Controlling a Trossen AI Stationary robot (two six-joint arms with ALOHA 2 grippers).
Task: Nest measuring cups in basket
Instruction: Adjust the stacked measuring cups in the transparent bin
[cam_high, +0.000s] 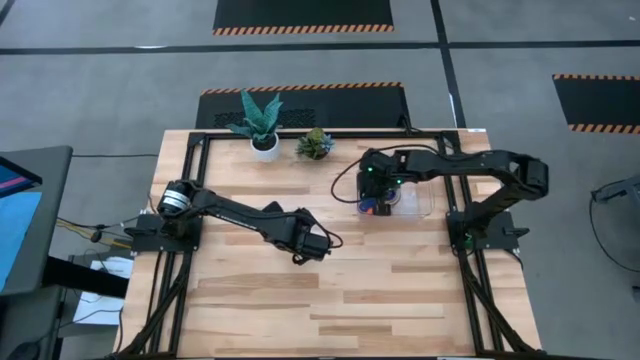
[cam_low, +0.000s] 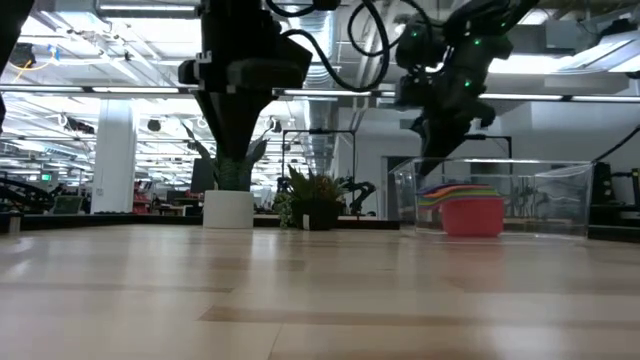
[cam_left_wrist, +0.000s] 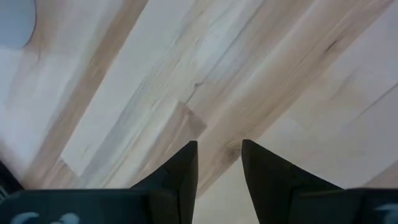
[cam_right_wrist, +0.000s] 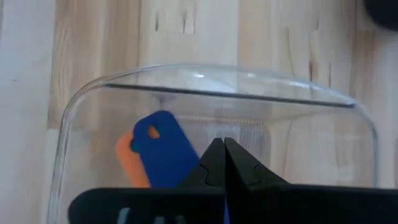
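The clear basket (cam_high: 405, 198) (cam_low: 545, 195) stands on the table's right half. In it is a nested stack of measuring cups (cam_low: 470, 212), red on the outside, with their coloured handles (cam_low: 440, 192) fanned one over another. In the right wrist view a dark blue handle (cam_right_wrist: 163, 149) lies over an orange handle (cam_right_wrist: 127, 158) behind the basket's clear wall (cam_right_wrist: 217, 87). My right gripper (cam_right_wrist: 219, 148) (cam_low: 440, 148) is shut, pointing steeply down just above the stack, and appears clear of it. My left gripper (cam_left_wrist: 219, 158) (cam_high: 312, 247) hangs open over bare wood at the table's middle.
A white pot with a leafy plant (cam_high: 264, 146) (cam_low: 228, 208) and a small green plant (cam_high: 315, 145) (cam_low: 312, 205) stand at the table's far edge. Bare wood (cam_high: 340, 300) stretches across the near half.
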